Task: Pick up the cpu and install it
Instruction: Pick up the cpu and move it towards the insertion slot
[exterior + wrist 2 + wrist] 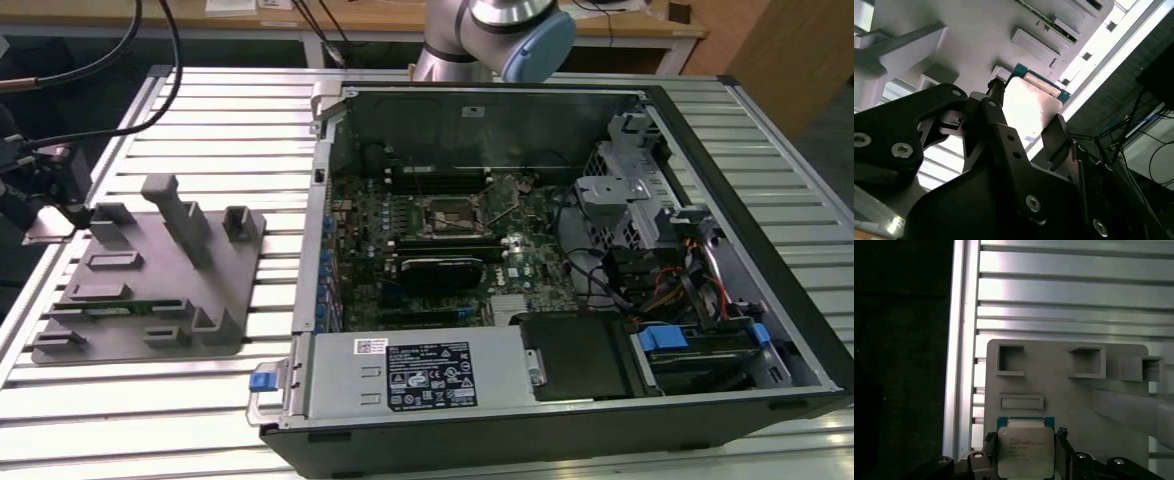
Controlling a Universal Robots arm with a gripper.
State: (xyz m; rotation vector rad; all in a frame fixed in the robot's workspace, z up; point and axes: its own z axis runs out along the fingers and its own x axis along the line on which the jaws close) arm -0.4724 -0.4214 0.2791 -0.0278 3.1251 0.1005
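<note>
The cpu [1024,450] is a small square chip with a silvery top and a green rim. It sits between the two black fingers [989,441] of my gripper [1025,439], which is shut on its opposite edges. In the second wrist view the cpu [1031,105] shows pale between the same fingers [1056,136], just over the grey fixture plate [979,40]. In the exterior view my gripper [54,200] is at the far left, at the plate's outer corner. The silver-framed socket [447,212] lies in the middle of the motherboard inside the open computer case [747,300].
The grey fixture plate [160,270] carries upright posts and pockets on the slatted metal table [200,110]. Inside the case are a black block [441,268] below the socket, cables at the exterior view's right, and a power supply [414,375] in front.
</note>
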